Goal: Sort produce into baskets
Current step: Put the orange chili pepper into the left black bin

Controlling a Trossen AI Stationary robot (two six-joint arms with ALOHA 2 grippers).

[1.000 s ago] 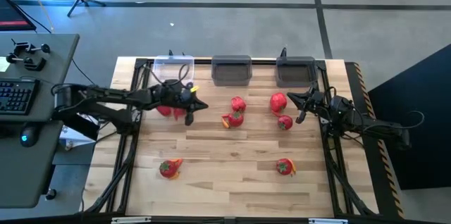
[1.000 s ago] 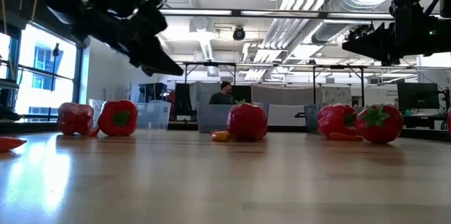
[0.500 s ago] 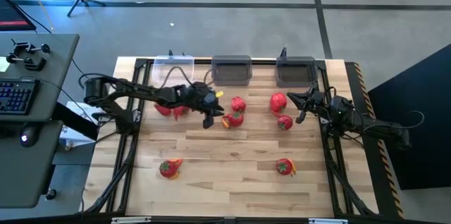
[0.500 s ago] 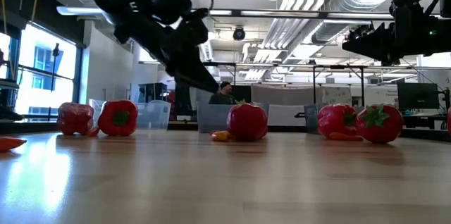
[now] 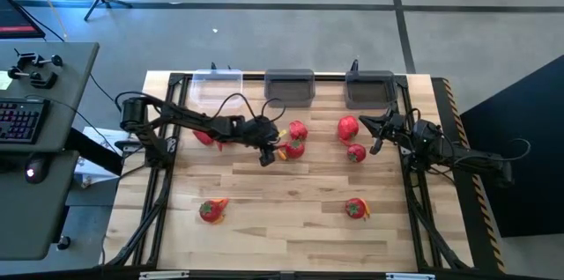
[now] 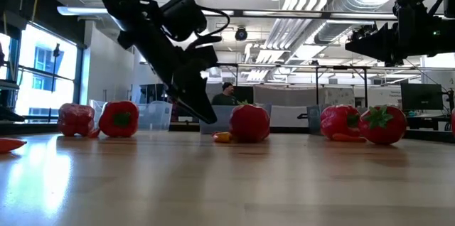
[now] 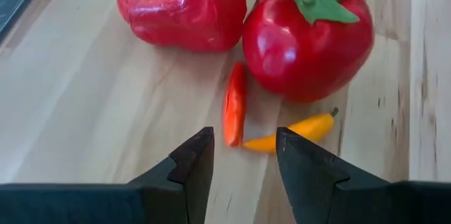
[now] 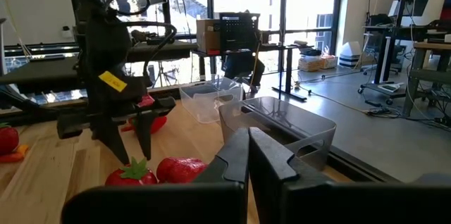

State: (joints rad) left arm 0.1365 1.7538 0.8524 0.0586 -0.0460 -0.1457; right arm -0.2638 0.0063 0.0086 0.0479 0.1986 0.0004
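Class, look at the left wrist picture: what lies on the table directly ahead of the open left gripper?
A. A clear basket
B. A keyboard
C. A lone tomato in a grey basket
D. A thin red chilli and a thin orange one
D: beyond the left gripper, the thin red chilli and orange chilli lie on the wood beside a tomato.

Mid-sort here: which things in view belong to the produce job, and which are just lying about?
Job:
left gripper, jaws open over the centre cluster
red chilli
orange chilli
tomato
red pepper
clear basket
two grey baskets
right gripper, waiting

Lying about:
keyboard on the side desk
person far behind
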